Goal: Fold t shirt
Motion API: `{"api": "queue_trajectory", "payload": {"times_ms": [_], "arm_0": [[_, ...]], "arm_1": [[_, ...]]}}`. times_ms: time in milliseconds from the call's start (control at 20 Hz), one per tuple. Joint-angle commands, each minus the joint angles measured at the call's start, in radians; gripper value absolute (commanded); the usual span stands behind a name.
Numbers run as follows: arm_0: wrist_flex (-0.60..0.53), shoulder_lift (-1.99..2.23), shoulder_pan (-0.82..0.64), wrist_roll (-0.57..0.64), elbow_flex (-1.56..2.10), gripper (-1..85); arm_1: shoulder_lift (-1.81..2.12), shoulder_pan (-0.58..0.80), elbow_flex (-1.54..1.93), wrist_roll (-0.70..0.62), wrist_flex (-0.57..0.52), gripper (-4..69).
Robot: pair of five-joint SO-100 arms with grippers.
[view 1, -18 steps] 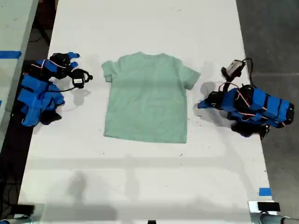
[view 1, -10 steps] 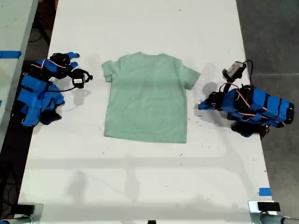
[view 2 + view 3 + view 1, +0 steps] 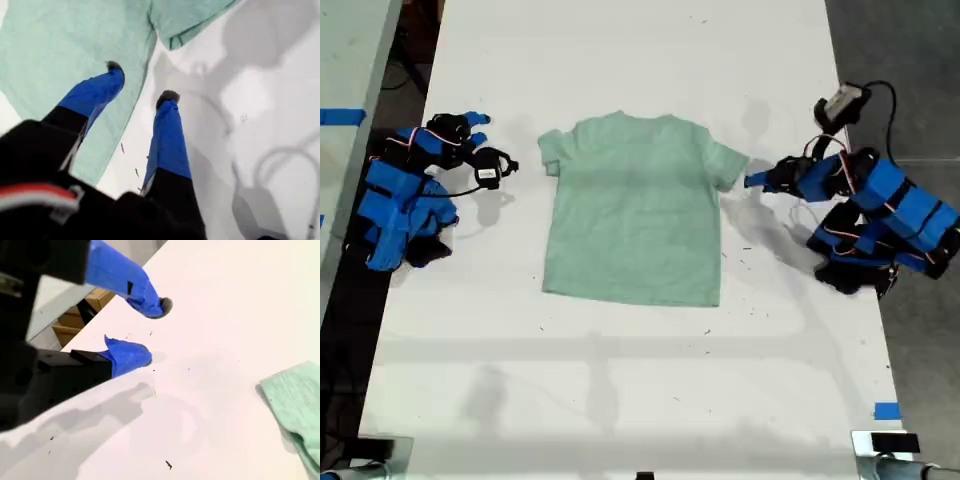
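The pale mint-green t shirt (image 3: 635, 210) lies flat and spread out on the white table (image 3: 620, 400), collar toward the far edge. My first gripper (image 3: 752, 182) is on the exterior view's right, open, its tips beside the shirt's sleeve hem. In the first wrist view the first gripper (image 3: 141, 82) hovers with one finger (image 3: 95, 92) over the t shirt (image 3: 60, 45) and the other over bare table. My second gripper (image 3: 478, 130) rests open at the exterior view's left, apart from the shirt. In the second wrist view the second gripper (image 3: 152, 331) holds nothing, and a sleeve of the t shirt (image 3: 297, 400) shows.
A blue tape mark (image 3: 886, 410) sits near the table's front corner on the exterior view's right. Another table with blue tape (image 3: 340, 117) borders the exterior view's left. Cardboard boxes (image 3: 85, 305) stand past the table edge. Dark floor (image 3: 910, 60) lies on the exterior view's right.
My first arm has lifted and swung toward the far side, bringing its gripper from the table up to the shirt's sleeve. The second arm and the shirt have not moved.
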Motion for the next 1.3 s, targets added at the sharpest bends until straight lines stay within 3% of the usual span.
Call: {"api": "queue_trajectory", "payload": {"times_ms": [0, 150, 300, 500, 600, 750, 950, 1100, 1250], "arm_0": [[-0.006, 0.008, -0.012, 0.006, -0.008, 11.7], [-0.006, 0.008, -0.012, 0.006, -0.008, 11.7], [-0.005, 0.008, -0.012, 0.006, -0.008, 11.7], [-0.005, 0.008, -0.012, 0.006, -0.008, 11.7], [-0.005, 0.008, -0.012, 0.006, -0.008, 11.7], [-0.005, 0.008, -0.012, 0.006, -0.009, 11.7], [-0.005, 0.008, -0.012, 0.006, -0.009, 11.7], [-0.005, 0.008, -0.012, 0.006, -0.009, 11.7], [-0.005, 0.008, -0.012, 0.006, -0.009, 11.7]], "arm_1": [[-0.357, 0.138, -0.212, -0.112, -0.160, 18.8], [-0.660, 0.259, -0.299, -0.172, -0.345, 18.7], [-0.939, 0.293, -0.405, -0.206, -0.466, 18.7], [-1.137, 0.345, -0.535, -0.227, -0.485, 18.4], [-1.232, 0.357, -0.581, -0.209, -0.449, 0.5], [-1.178, 0.347, -0.643, -0.198, -0.373, 0.5], [-1.034, 0.046, -0.980, -0.290, -0.285, 0.5], [-1.138, -0.186, -1.117, -0.290, -0.374, 0.5], [-1.256, -0.324, -1.121, -0.244, -0.494, 0.5]]}}
